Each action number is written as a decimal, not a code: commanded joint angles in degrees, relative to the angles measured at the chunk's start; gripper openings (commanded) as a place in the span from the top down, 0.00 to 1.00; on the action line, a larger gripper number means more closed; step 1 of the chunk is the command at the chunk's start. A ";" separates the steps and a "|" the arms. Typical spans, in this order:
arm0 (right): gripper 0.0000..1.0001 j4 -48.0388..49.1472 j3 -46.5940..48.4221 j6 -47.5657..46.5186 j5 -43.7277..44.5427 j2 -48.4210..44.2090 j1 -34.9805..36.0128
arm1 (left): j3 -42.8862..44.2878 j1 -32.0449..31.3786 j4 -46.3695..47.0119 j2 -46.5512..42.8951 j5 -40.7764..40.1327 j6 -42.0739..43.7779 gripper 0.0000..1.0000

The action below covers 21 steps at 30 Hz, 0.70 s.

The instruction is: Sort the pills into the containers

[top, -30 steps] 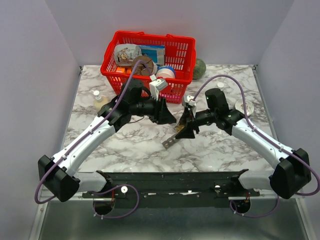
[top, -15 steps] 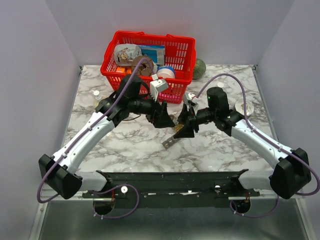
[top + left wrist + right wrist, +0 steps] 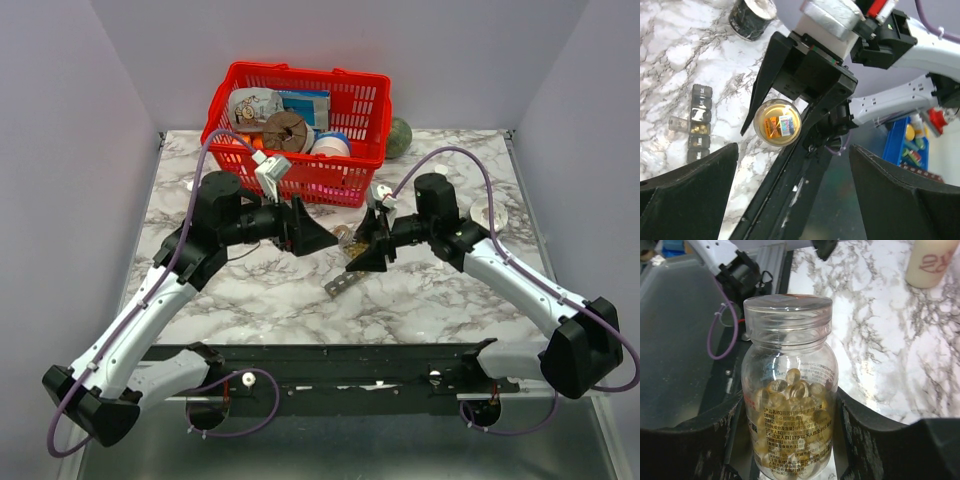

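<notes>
white arms [image 3: 150, 300], black joints [image 3: 215, 200], purple cables [image 3: 440, 151]

Bright, even light with soft shadows. Glare washes the surface [image 3: 890, 330] in the right wrist view; the bottle [image 3: 790, 405] is sharp.

Robot lab test cell, plain walls [image 3: 60, 150] boxing a marble-print surface [image 3: 280, 290], cabled robot arms [image 3: 165, 295] on a metal rail [image 3: 350, 362] along its near edge
</notes>
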 commanded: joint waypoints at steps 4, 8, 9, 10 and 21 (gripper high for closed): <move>0.99 -2.79 2.37 -4.91 7.71 -0.66 -0.09 | -2.57 -1.07 1.24 -0.30 -14.85 -24.81 0.01; 0.99 -3.14 2.54 -5.26 7.80 -0.22 -0.09 | 2.51 -4.68 -3.05 4.87 -20.71 -25.89 0.03; 0.99 -3.14 2.46 -5.35 7.80 -0.22 -0.09 | 3.41 -5.20 -4.46 5.94 -21.53 -25.28 0.03; 0.99 -3.23 2.46 -5.35 7.80 -0.22 -0.17 | 4.20 -5.65 -5.61 7.43 -22.06 -24.66 0.04; 0.99 -3.32 2.54 -5.62 7.53 -0.39 -0.09 | 5.35 -7.41 -6.85 10.52 -21.97 -21.59 0.27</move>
